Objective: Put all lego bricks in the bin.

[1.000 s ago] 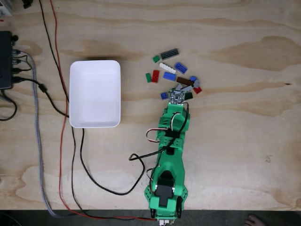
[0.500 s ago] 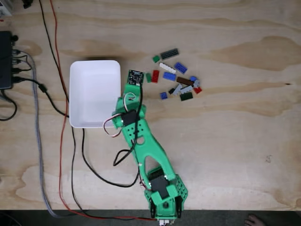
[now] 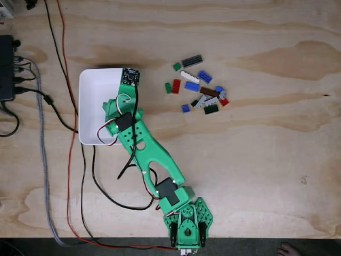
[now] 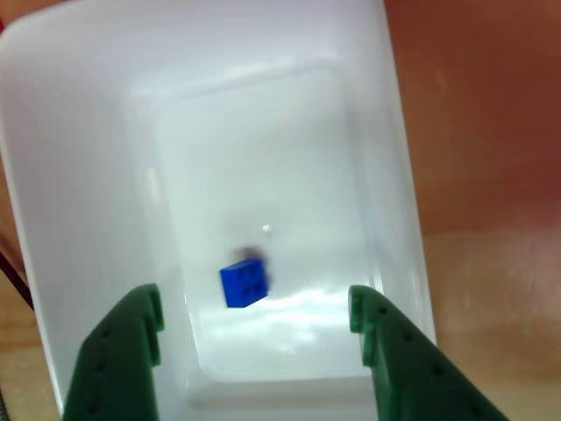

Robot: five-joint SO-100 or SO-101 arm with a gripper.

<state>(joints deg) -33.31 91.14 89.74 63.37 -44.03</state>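
Stretching across a plywood table (image 3: 266, 160), a green robot arm (image 3: 154, 160) reaches over the white bin (image 3: 93, 114) at the left of the fixed view, its head above the bin's upper right corner. Seen from the arm's own camera, the gripper (image 4: 256, 316) hangs above the bin with its two green fingers (image 4: 131, 333) spread wide and nothing between them, while a small blue brick (image 4: 243, 282) sits, slightly blurred, below them inside the bin, either dropping or just landed. Well to the right on the table, the remaining lego bricks (image 3: 198, 89) lie in a loose cluster of blue, green, red, grey, white and dark pieces, well apart from the bin. The drop looks done, with most of the job ahead. To finish the step cleanly, the arm should probably lift clear of the bin wall before swinging back, fingers kept apart, and aim for a brick at the cluster's edge.
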